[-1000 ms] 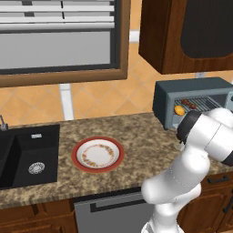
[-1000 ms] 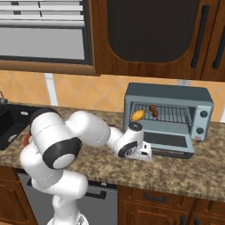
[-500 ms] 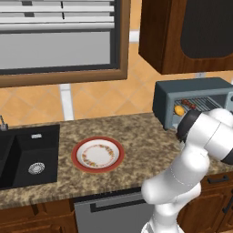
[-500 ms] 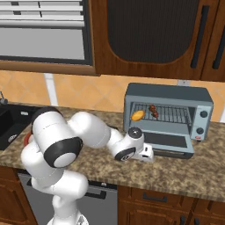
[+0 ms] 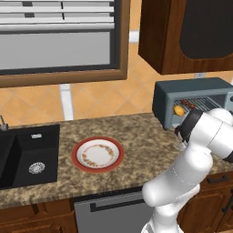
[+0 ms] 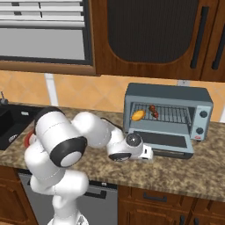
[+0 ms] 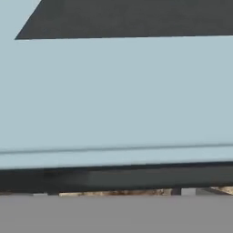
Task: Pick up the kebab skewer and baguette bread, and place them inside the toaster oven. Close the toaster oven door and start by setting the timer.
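Since the earlier frames the arm has drawn slightly lower and nearer along the front edge of the lowered door; the food and the plate have not moved.

The claw (image 6: pixel 151 153) sits at the near left corner of the toaster oven door (image 6: pixel 165 141), just beside or touching its front edge; contact cannot be confirmed. The claw is spread wide and holds nothing. In the hand view the pale grey door frame (image 7: pixel 113 91) lies directly ahead, with dark glass at the top.

The door hangs fully down, flat, in front of the toaster oven (image 6: pixel 169 94), which stands at the right of the bench (image 6: pixel 176 173) against the far wall. On the wire rack inside, the baguette bread (image 6: pixel 138 115) lies at the left, and the kebab skewer (image 6: pixel 154 111) lies just right of it. Both also show in the left base view: bread (image 5: pixel 179 110), skewer (image 5: pixel 188 105).

A red-rimmed plate (image 5: pixel 97 154) rests on the bench well left of the oven. A black sink (image 5: pixel 28 152) lies further left.
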Motion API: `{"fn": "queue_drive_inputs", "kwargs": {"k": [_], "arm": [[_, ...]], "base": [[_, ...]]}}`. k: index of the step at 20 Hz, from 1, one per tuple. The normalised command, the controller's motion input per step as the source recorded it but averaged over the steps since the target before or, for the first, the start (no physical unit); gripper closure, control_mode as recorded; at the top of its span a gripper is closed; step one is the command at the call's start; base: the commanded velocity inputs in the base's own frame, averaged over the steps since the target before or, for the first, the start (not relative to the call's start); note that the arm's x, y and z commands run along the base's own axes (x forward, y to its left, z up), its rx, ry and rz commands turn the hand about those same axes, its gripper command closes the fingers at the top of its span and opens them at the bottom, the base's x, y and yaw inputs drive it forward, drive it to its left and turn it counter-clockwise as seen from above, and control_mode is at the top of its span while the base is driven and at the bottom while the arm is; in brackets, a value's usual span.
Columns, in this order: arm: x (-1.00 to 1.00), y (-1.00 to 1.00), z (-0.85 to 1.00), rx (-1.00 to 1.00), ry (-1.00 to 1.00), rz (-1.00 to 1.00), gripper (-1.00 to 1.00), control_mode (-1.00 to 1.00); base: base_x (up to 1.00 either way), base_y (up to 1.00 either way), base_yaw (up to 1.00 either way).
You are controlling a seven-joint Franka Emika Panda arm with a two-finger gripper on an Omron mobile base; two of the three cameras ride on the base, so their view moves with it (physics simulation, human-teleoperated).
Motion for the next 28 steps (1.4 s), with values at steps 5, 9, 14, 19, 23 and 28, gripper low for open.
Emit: {"fn": "queue_drive_inputs", "kwargs": {"k": [5, 9, 14, 19, 23, 28], "arm": [[0.95, 0.00, 0.65, 0.06, -0.03, 0.00, -1.00, -1.00], [0.80, 0.00, 0.83, 0.06, 0.00, 0.00, -1.00, -1.00], [0.75, 0.00, 1.00, 0.05, 0.00, 0.00, -1.00, -1.00], [0.72, 0.00, 1.00, 0.04, 0.01, 0.00, -1.00, -1.00], [0.80, 0.00, 1.00, 0.05, 0.04, 0.00, -1.00, -1.00], [0.81, -0.01, 1.00, 0.06, 0.02, 0.00, -1.00, -1.00]], "base": [[0.00, 0.00, 0.00], [0.00, 0.00, 0.00], [0.00, 0.00, 0.00], [0.00, 0.00, 0.00], [0.00, 0.00, 0.00], [0.00, 0.00, 0.00]]}}
